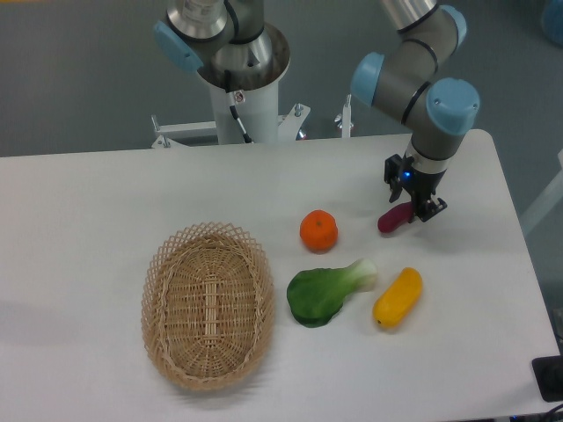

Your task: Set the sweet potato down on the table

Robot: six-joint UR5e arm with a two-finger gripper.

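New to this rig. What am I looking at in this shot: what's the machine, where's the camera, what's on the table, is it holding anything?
One fixed camera looks down at a white table from the front. The grey-and-blue jointed machine is a robot arm; its two-finger gripper is low at the table's right side, around one end of a dark purple sweet potato. Whether the fingers are clamped is unclear. Also on the table: an empty wicker basket, an orange, a leafy green vegetable and a yellow vegetable.
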